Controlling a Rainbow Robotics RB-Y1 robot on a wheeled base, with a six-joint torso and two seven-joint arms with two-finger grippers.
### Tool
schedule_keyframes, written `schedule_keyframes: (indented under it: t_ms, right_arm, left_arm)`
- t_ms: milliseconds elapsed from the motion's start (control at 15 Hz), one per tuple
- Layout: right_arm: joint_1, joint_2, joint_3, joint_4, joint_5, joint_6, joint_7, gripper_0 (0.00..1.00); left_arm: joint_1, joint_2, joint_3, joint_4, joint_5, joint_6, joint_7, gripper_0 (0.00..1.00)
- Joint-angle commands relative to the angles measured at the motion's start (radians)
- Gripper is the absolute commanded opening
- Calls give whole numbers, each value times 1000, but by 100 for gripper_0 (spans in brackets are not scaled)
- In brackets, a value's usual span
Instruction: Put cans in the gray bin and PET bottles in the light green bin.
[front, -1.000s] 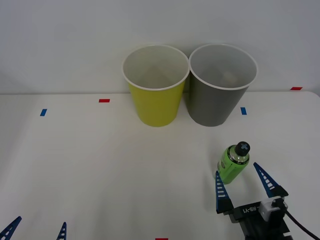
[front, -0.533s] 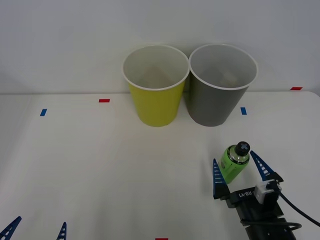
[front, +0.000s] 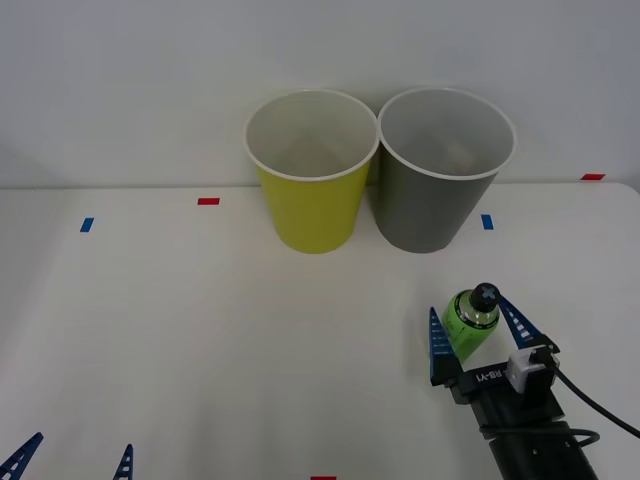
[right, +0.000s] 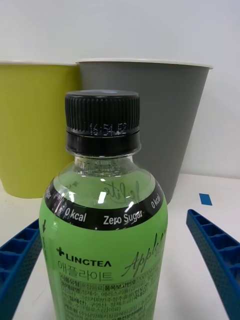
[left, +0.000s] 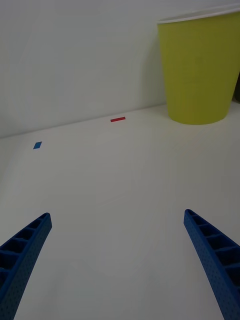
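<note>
My right claw (front: 478, 331) has slid forward since a second ago, so the PET bottle (front: 468, 323), upright on the bench (front: 200, 330) at about 4 o'clock, now stands between its spread, unclosed fingers with gaps either side; I judge closing comes next. My left claw (front: 72, 460) waits open at 7 o'clock. Farther off, toward 12 o'clock, the light green bin (front: 312, 172) and gray bin (front: 440, 170) stand unmoved, touching or nearly.

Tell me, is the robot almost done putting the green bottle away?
Not yet. The bottle stands on the table, not in a bin. The right gripper has its open fingers on both sides of it, not squeezing. Grabbing it and dropping it in the light green bin is left. The left gripper waits near the table's front edge.
</note>
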Motion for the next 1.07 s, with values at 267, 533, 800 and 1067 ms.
schedule_keyframes:
  t_ms: [267, 533, 800, 1067]
  right_arm:
    - [2, -5, 0, 0, -18, 0, -10, 15]
    - [13, -12, 0, -1, -26, -1, -12, 13]
    - [18, -43, -3, -84, -43, 91, -13, 11]
    - [18, -57, -23, -255, -67, 315, -21, 10]
  left_arm:
    - [0, 0, 0, 0, 0, 0, 0, 90]
    - [0, 0, 0, 0, 0, 0, 0, 91]
    - [0, 0, 0, 0, 0, 0, 0, 91]
    - [0, 0, 0, 0, 0, 0, 0, 91]
